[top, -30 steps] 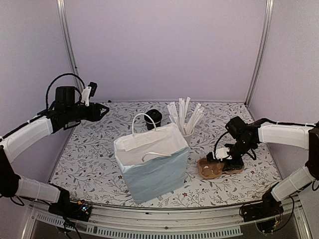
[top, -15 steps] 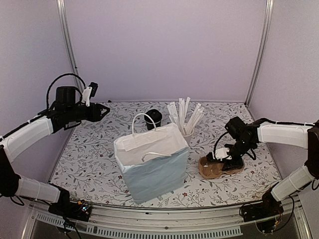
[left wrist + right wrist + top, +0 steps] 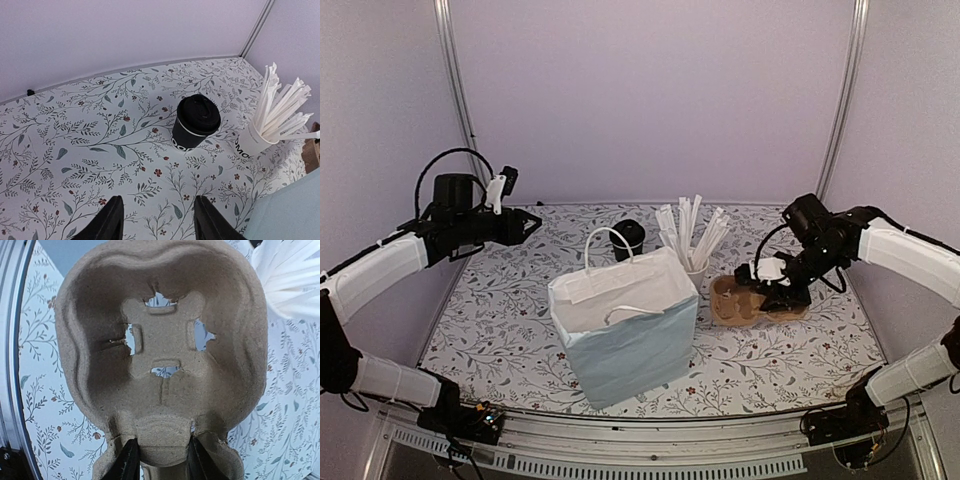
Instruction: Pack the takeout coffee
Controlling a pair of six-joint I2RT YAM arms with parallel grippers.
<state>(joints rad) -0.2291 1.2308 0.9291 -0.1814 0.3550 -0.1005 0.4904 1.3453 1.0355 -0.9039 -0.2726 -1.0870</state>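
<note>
The takeout coffee (image 3: 628, 238) is a small black cup with a black lid, standing upright at the back of the table behind the bag; it is also in the left wrist view (image 3: 196, 122). My left gripper (image 3: 530, 222) hangs open in the air to the cup's left, its fingers (image 3: 111, 220) apart with nothing between them. Over the right side of the table my right gripper (image 3: 770, 292) is shut on the edge of a brown pulp cup carrier (image 3: 735, 300). The carrier (image 3: 160, 340) fills the right wrist view, its near tab pinched between the fingers (image 3: 129, 462).
A white and pale blue paper bag (image 3: 625, 325) with handles stands open at the table's middle. A white cup full of wrapped straws (image 3: 692, 240) stands just right of the coffee and close to the carrier. Walls enclose the table at the back and both sides.
The right gripper closed on the carrier and lifted it off the table, carrying it almost straight up. The left arm has not moved.
</note>
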